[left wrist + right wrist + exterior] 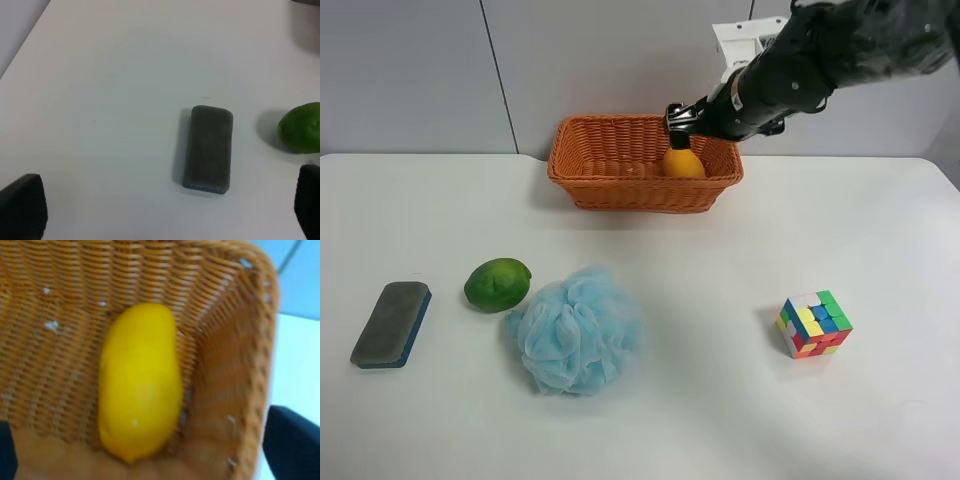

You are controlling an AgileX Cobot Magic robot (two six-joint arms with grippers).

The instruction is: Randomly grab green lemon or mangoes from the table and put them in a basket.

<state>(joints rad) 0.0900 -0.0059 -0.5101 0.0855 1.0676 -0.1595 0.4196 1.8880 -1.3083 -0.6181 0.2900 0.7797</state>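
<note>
**Exterior high view.** The rectangular orange-brown wicker basket (610,185) stands on the plain white table (740,420). The right gripper (678,126) hangs above it, over the smooth orange-yellow mango (684,163). The glossy dark green lemon (498,284) lies just beside a fluffy light-blue sponge (576,332), well apart from the basket.

**Right wrist view.** The fingers are spread wide, and neither touches the mango, which rests in the basket.

**Left wrist view.** The left gripper (165,205) is spread and empty (the lemon shows at the frame edge).

**Step.** 1 of 2 fruits is judged deposited. Next, a move clear of the basket is required, then a grasp of the lemon away from the sponge.
</note>
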